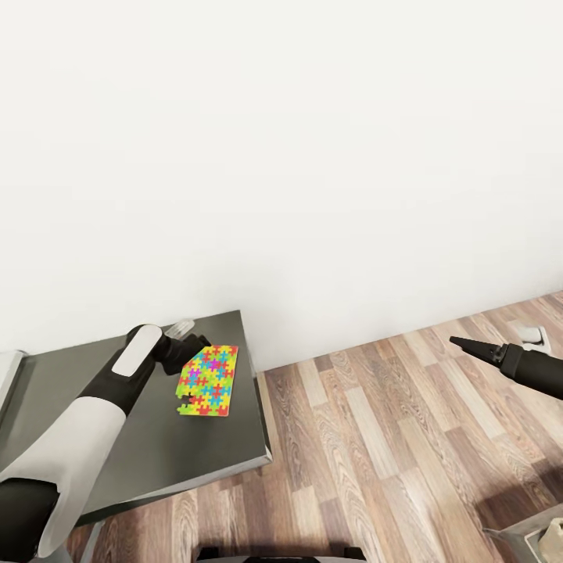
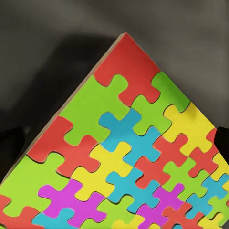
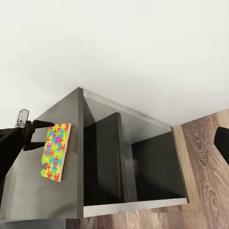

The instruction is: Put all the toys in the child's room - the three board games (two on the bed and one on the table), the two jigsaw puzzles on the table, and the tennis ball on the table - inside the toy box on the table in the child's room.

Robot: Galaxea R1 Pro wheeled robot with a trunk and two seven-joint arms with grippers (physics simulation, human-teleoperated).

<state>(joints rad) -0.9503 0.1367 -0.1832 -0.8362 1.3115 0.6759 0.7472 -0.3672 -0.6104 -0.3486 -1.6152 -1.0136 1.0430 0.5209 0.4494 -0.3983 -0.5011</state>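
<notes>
One jigsaw puzzle (image 1: 207, 381), a thin square of bright interlocking pieces, lies near the right end of the table's dark grey lower section (image 1: 156, 446). My left gripper (image 1: 186, 357) hovers right at the puzzle's far left edge. In the left wrist view the puzzle (image 2: 124, 157) spans the space between the two fingers (image 2: 222, 138), which sit wide apart at the picture's sides. The right wrist view shows the puzzle (image 3: 55, 150) and the left gripper (image 3: 40, 126) at its edge. My right gripper (image 1: 461, 342) hangs over the floor far to the right, holding nothing, one finger (image 3: 222, 143) far out at the side.
A plain white wall rises behind the table. Wooden floor (image 1: 391, 438) spreads to the right. Dark open shelves (image 3: 152, 167) sit under the table end. A small grey part of my right gripper shows against the floor. The higher pale desk edge (image 1: 6, 375) shows far left.
</notes>
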